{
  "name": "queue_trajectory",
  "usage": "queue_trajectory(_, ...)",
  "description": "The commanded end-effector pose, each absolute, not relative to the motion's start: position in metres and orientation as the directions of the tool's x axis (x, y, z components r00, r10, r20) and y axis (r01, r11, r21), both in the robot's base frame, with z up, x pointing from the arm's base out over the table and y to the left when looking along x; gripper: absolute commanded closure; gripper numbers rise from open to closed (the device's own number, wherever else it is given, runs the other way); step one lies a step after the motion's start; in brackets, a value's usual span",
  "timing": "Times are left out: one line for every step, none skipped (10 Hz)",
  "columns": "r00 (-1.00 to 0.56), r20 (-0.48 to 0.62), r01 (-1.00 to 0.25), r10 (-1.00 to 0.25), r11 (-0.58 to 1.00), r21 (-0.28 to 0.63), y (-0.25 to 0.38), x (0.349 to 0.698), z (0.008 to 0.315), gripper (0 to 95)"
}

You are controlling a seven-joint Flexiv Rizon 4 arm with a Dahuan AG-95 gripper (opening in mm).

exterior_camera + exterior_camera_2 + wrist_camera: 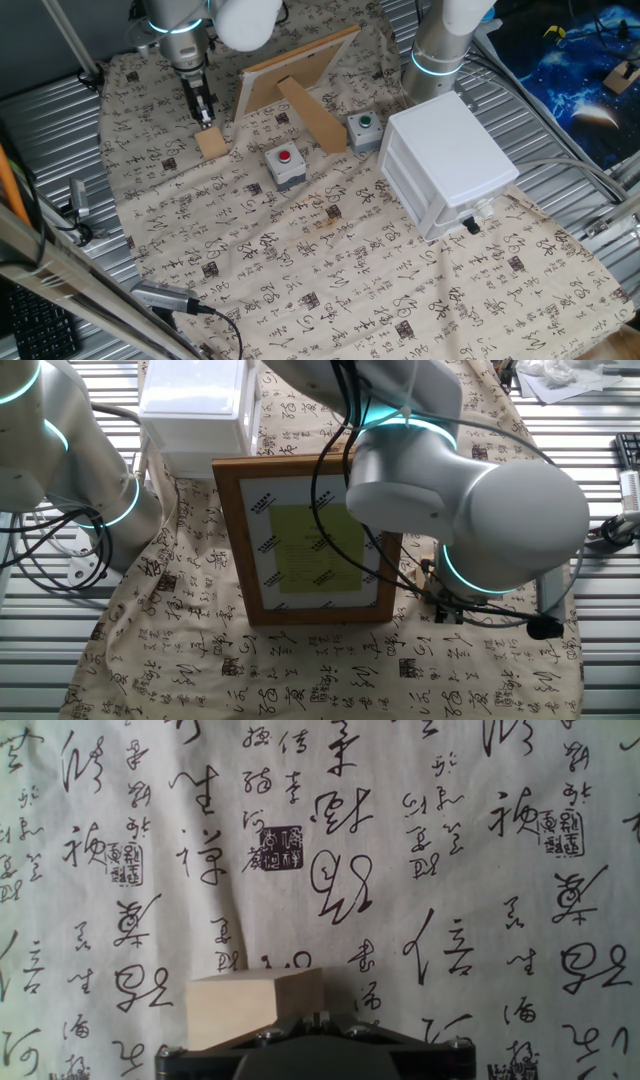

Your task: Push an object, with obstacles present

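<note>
Progress: the push looks begun or about to begin; the robot's two-finger gripper [205,116] stands at the far edge of the small plain tan wooden block [212,144], at or very near contact, and the block sits near the left rear of the cloth.
Left to do: judging from the layout, the block must be driven across the calligraphy-printed cloth [330,270] without striking the obstacles.
Block position: on the cloth, left of the tan wooden picture frame with a strut [300,75] and well apart from the grey box with a red button [285,165], the grey box with a green button [364,130] and the large white drawer cabinet [450,165].
Block orientation: in the hand view the block [255,1008] lies flat, turned slightly so one corner points away from the gripper; its long axis runs roughly across the fingers.
Tool state: the fingers appear drawn close together and hold nothing, and the hand view shows the closed fingertips.
Hidden: in the other fixed view the frame and arm hide the block.
</note>
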State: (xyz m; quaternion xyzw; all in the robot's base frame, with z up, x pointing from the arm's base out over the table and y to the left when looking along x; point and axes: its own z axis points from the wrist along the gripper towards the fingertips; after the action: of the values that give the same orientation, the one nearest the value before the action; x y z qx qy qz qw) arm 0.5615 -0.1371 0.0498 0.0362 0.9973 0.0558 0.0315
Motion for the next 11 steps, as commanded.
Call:
queue_trajectory(-0.995, -0.061, 0.07, 0.078, 0.991, 0.114, -0.1346, 0.5602, 0.0496, 95.0)
queue_trajectory(-0.995, -0.061, 0.071, 0.078, 0.992, 0.108, -0.1331, 0.5593, 0.0493, 95.0)
queue_trajectory(-0.995, -0.061, 0.071, 0.078, 0.992, 0.107, -0.1323, 0.5588, 0.0491, 95.0)
queue_trajectory(-0.995, -0.061, 0.071, 0.078, 0.992, 0.108, -0.1322, 0.5587, 0.0491, 95.0)
queue_trajectory(-0.995, -0.062, 0.071, 0.078, 0.991, 0.109, -0.1317, 0.5584, 0.049, 95.0)
queue_trajectory(-0.995, -0.062, 0.07, 0.077, 0.992, 0.106, -0.131, 0.558, 0.0489, 95.0)
queue_trajectory(-0.995, -0.062, 0.073, 0.079, 0.992, 0.106, -0.1308, 0.5579, 0.0489, 95.0)
queue_trajectory(-0.995, -0.064, 0.072, 0.079, 0.992, 0.105, -0.13, 0.5573, 0.0489, 95.0)
queue_trajectory(-0.995, -0.066, 0.074, 0.081, 0.992, 0.104, -0.1283, 0.5562, 0.0487, 95.0)
queue_trajectory(-0.995, -0.066, 0.075, 0.081, 0.992, 0.102, -0.1277, 0.5559, 0.0487, 95.0)
queue_trajectory(-0.995, -0.066, 0.074, 0.081, 0.992, 0.101, -0.1268, 0.5553, 0.0489, 95.0)
